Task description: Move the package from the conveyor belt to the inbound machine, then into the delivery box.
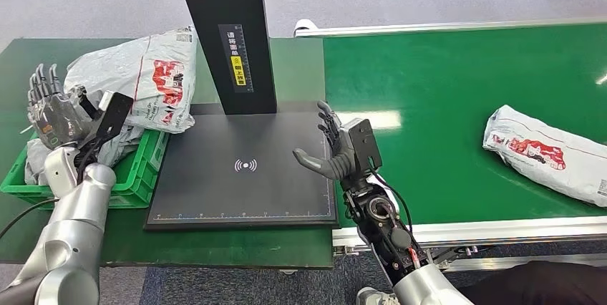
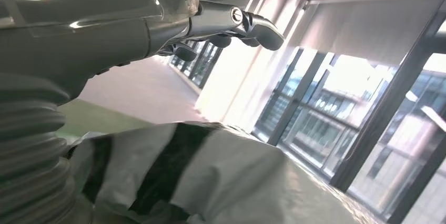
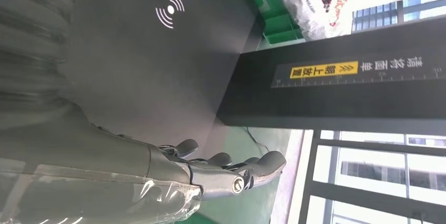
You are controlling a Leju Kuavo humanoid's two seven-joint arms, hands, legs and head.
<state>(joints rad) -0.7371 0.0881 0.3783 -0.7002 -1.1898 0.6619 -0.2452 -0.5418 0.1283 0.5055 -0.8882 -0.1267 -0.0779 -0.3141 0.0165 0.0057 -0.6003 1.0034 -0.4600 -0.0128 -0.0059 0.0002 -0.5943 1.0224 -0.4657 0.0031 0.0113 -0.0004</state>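
A grey plastic package [image 1: 547,151] with red print lies on the green conveyor belt [image 1: 444,83] at the far right. Another grey package [image 1: 147,76] sits piled in the green delivery box [image 1: 147,169] at the left; its crumpled plastic [image 2: 231,182] shows close in the left wrist view. The black inbound machine plate [image 1: 243,176] with its white scan mark [image 3: 171,9] lies bare between them. My left hand [image 1: 50,108] is raised over the box, fingers spread, holding nothing. My right hand [image 1: 333,147] hovers open at the plate's right edge, far from the belt package.
The machine's black upright column [image 1: 229,33] with a yellow label [image 3: 323,70] stands behind the plate. A metal rail [image 1: 472,232] runs along the belt's near edge. Bare green tabletop lies in front of the plate.
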